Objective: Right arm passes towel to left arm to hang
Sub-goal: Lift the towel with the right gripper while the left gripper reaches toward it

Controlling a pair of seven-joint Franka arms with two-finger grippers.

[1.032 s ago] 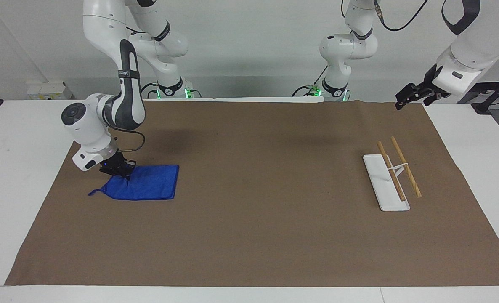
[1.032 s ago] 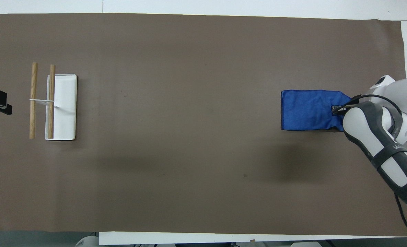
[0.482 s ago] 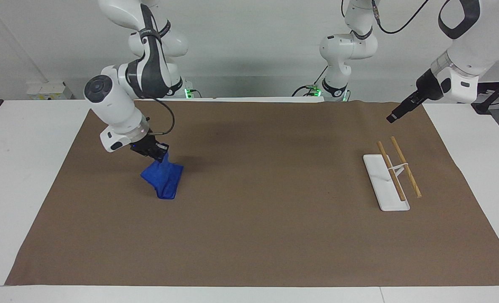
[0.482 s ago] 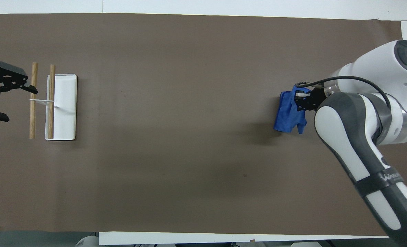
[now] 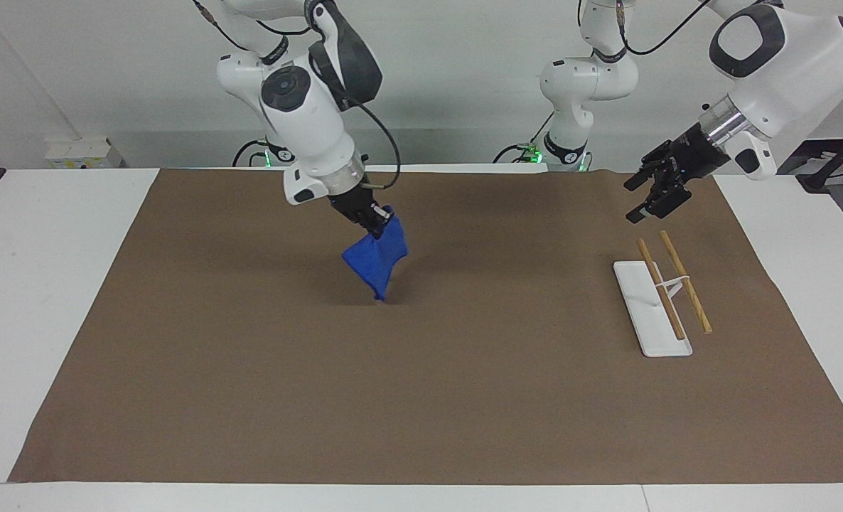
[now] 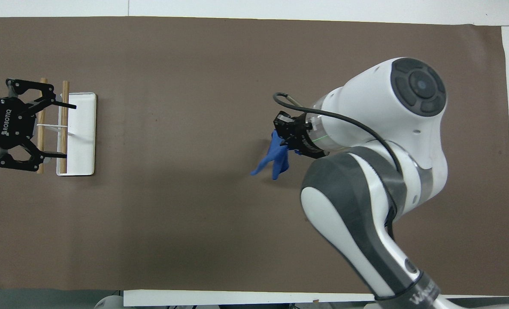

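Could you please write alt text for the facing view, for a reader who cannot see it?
The right gripper holds a blue towel hanging in the air over the middle of a brown mat. The left gripper hovers open above a white rack with two wooden bars at the left arm's end of the table.

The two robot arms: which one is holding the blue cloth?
The right arm: its gripper is shut on the towel, which hangs above the brown mat. The left gripper is open and holds nothing, over the wooden-rod rack.

Brown mat [image 5: 421, 398] covers white table [image 5: 45, 299]; pale wall [image 5: 450, 71]
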